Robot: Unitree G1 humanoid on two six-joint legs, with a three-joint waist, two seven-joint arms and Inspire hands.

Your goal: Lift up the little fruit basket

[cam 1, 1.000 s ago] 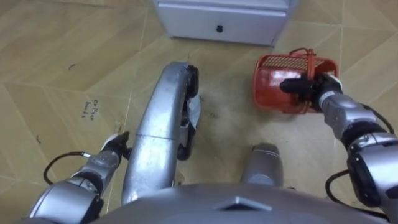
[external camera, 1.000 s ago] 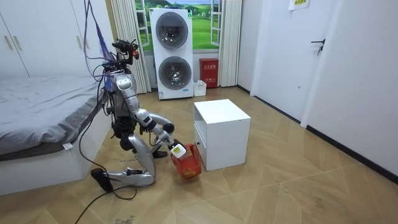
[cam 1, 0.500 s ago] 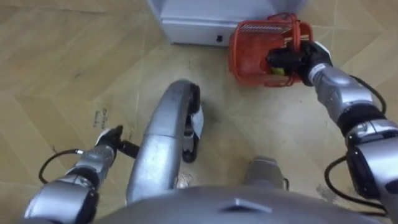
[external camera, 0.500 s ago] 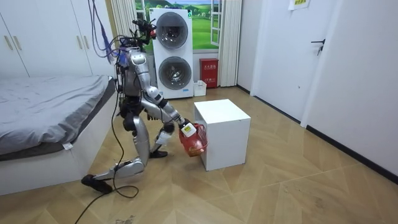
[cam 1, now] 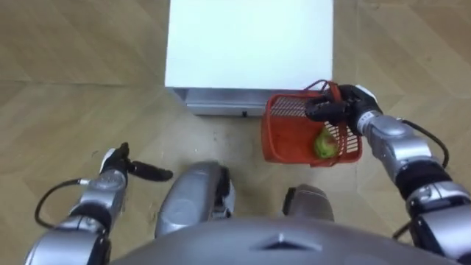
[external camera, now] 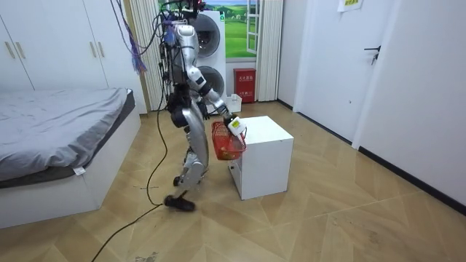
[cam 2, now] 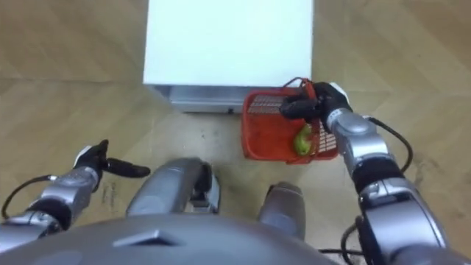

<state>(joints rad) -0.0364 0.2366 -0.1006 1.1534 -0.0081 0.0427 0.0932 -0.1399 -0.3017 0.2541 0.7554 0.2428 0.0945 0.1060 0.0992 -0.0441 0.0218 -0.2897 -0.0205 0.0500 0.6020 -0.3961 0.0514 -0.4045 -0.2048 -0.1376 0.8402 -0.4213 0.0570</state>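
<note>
The right hand (cam 1: 344, 107) is gripping the fruit basket (cam 1: 288, 136) by its thin handle (cam 1: 319, 87), with the fingers curled round it. The basket is hanging clear of the floor (cam 1: 59, 73), just in front of the right end of the white cabinet (cam 1: 250, 44). The room view is showing the robot standing on that near side. 1 green fruit (cam 1: 322, 146) is lying inside, against the basket's right wall. The left hand (cam 1: 114, 165) is resting at the near left, fingers stretched out and holding nothing.

Handling, as a judgement:
- The basket is looking like stiff mesh and light, with only 1 fruit seen in it.
- The load is sitting off-centre, so the basket is likely tilting toward the right.
- The fruit is loose and is liable to roll if the basket swings.
- The handle is the correct place to hold. A grip at its middle is keeping the basket level. The mesh walls are offering poor purchase.
- The near cabinet edge is a snag risk during carrying.
</note>
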